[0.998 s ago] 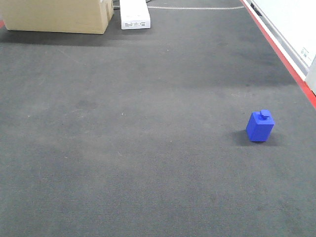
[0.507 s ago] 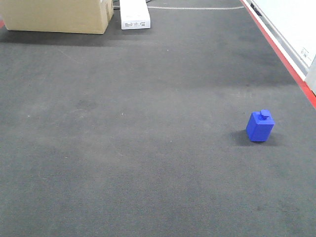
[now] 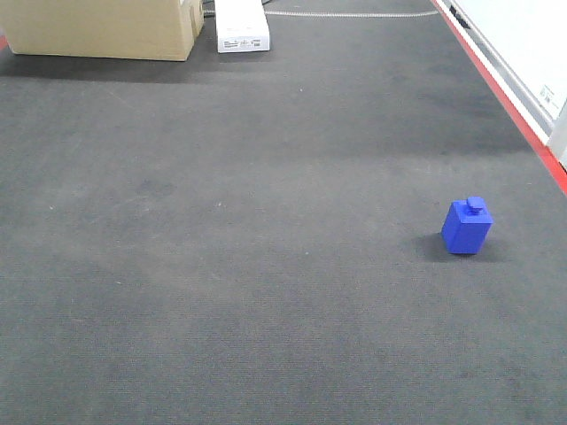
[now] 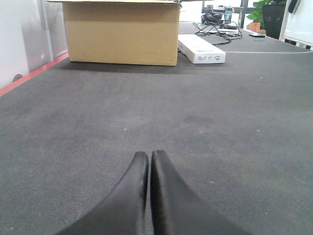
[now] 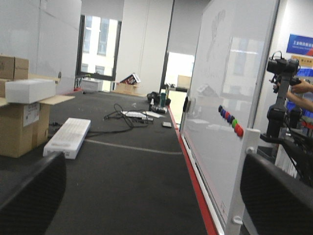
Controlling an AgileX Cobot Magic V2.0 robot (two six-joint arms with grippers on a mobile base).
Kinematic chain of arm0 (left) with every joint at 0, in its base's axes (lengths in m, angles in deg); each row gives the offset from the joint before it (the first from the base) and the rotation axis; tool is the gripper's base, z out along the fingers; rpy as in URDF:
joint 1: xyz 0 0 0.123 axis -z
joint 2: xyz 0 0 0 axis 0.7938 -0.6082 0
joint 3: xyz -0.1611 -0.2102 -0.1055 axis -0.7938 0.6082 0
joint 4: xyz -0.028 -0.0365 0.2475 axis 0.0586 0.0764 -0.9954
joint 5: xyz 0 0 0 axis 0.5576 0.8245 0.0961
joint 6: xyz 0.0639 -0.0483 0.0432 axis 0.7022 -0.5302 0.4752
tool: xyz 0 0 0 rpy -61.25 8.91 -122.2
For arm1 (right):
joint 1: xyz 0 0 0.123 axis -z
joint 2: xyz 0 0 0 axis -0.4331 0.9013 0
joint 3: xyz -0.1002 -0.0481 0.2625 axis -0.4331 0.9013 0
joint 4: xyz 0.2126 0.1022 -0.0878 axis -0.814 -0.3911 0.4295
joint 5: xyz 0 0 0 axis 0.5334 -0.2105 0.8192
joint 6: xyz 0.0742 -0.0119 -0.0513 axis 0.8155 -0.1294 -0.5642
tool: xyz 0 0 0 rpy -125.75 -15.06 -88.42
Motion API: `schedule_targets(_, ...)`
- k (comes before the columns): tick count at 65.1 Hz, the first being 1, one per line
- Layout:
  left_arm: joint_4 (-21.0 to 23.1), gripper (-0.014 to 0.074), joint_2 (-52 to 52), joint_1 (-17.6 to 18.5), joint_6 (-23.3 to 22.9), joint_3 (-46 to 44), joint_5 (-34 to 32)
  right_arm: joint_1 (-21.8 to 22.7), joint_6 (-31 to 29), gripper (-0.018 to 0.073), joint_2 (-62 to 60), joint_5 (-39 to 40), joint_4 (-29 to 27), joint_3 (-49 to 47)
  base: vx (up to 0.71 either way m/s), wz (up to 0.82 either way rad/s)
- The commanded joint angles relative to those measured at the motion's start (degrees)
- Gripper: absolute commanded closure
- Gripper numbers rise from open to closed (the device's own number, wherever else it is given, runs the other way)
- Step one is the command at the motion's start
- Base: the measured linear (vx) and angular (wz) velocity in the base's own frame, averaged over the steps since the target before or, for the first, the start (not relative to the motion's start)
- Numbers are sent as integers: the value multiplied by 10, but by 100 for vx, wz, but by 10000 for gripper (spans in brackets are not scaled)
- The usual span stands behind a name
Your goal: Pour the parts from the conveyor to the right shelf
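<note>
Left pincer closed; right pincer agape

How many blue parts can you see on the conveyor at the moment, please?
1. The blue part stands upright on the conveyor, toward its right side near the red edge stripe; neither wrist view shows it, and more could lie outside the frames.

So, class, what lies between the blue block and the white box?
Nothing: the front-facing view shows only bare grey belt between the blue block and white box.
</note>
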Motion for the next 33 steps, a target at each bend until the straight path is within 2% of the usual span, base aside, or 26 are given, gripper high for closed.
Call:
schedule_targets(1,5,602,-8,-1,-5,-11,-45,4,10,-139,21,40,-4,-26,0,0)
schedule_targets(8,5,602,-8,-1,-5,-11,-45,4,34,-114,59,-59,-27,-69,0,0)
schedule_targets(20,5,602,-8,-1,-5,-11,-45,4,49,-95,185,-248,-29,-176,0,0)
schedule_targets(33,5,602,-8,-1,-5,-11,-45,4,50,-91,347,-394,-27,-292,0,0)
